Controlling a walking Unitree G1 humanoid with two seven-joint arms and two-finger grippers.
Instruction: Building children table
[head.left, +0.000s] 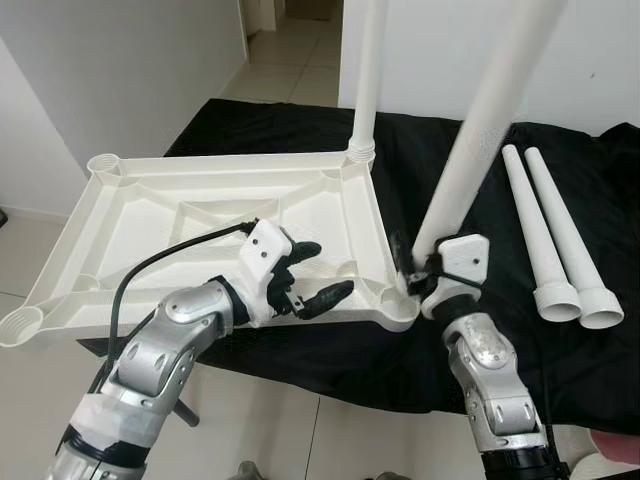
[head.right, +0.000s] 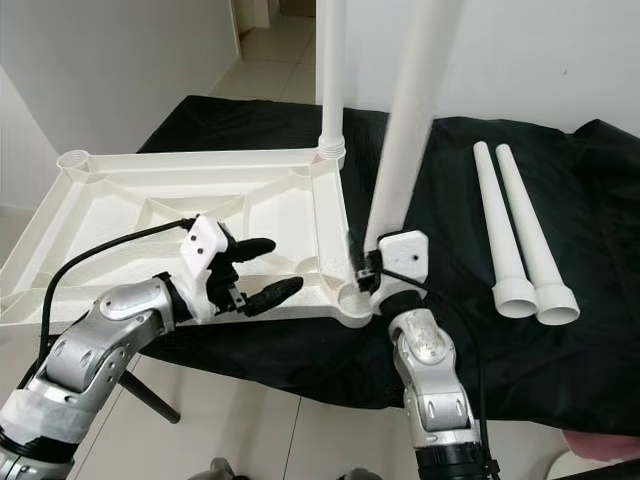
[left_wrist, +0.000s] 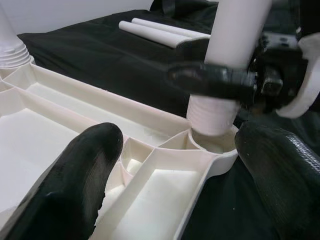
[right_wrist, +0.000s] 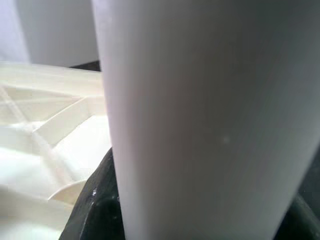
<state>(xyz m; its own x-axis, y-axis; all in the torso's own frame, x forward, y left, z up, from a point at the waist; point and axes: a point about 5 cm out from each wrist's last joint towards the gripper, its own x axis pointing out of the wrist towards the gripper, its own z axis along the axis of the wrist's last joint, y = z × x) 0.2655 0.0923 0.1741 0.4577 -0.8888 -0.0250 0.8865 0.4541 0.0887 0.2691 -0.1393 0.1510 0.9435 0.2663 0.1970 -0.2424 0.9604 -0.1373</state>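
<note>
Right claw (head.left: 418, 272) clamped on leg (head.left: 470, 160) at tabletop (head.left: 200, 215) corner socket (left_wrist: 212, 142) | left claw (head.left: 320, 275) apart, hovering over tabletop | bring leg upright (it leans), then twist.

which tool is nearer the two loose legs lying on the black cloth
Right. The right tool grips the tilted leg at the tabletop's corner, beside the loose legs. The left tool hovers open over the tabletop, farther away.
</note>
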